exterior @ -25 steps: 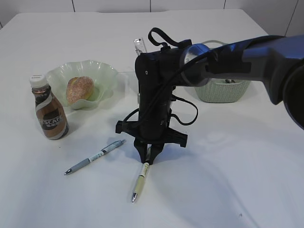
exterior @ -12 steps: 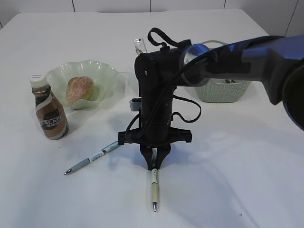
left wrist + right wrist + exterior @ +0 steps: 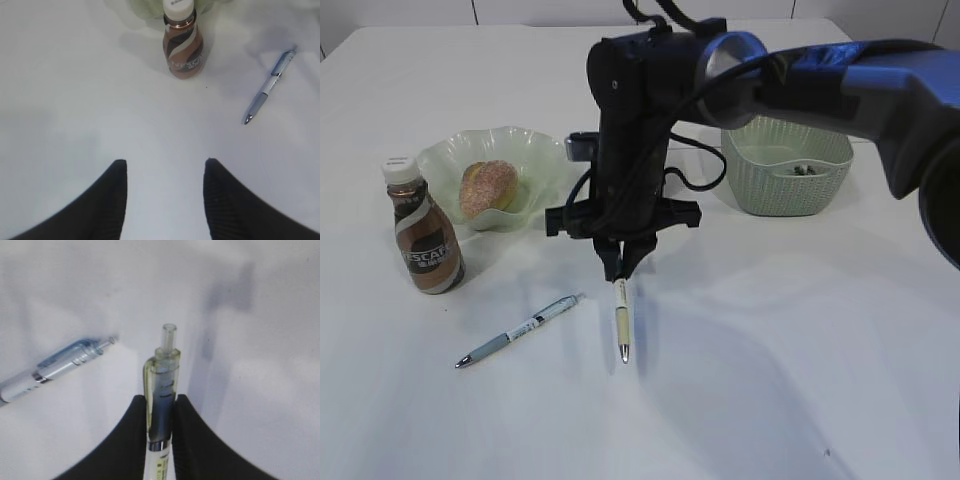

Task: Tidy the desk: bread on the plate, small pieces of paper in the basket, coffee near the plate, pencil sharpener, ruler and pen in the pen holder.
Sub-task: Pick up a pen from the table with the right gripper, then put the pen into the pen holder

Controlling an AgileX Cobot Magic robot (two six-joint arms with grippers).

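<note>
My right gripper (image 3: 620,268) is shut on the top end of a yellow-green pen (image 3: 622,322), which hangs tip down over the table; the right wrist view shows the pen (image 3: 162,375) pinched between the fingers (image 3: 192,440). A second, blue-grey pen (image 3: 520,330) lies on the table to its left. The coffee bottle (image 3: 425,240) stands beside the pale green plate (image 3: 545,150), which holds the bread (image 3: 487,188). My left gripper (image 3: 165,167) is open over bare table, facing the coffee (image 3: 183,50). Pen holder, ruler and pencil sharpener are out of view.
A light green basket (image 3: 787,185) with small pieces of paper (image 3: 800,170) inside stands at the back right, behind the right arm. The blue-grey pen (image 3: 270,85) lies to the right of the bottle in the left wrist view.
The right gripper has risen and moved back and left with the yellow-green pen, which swung from slanting on the table to hanging tip down. The other pen, bottle and plate stayed put.
</note>
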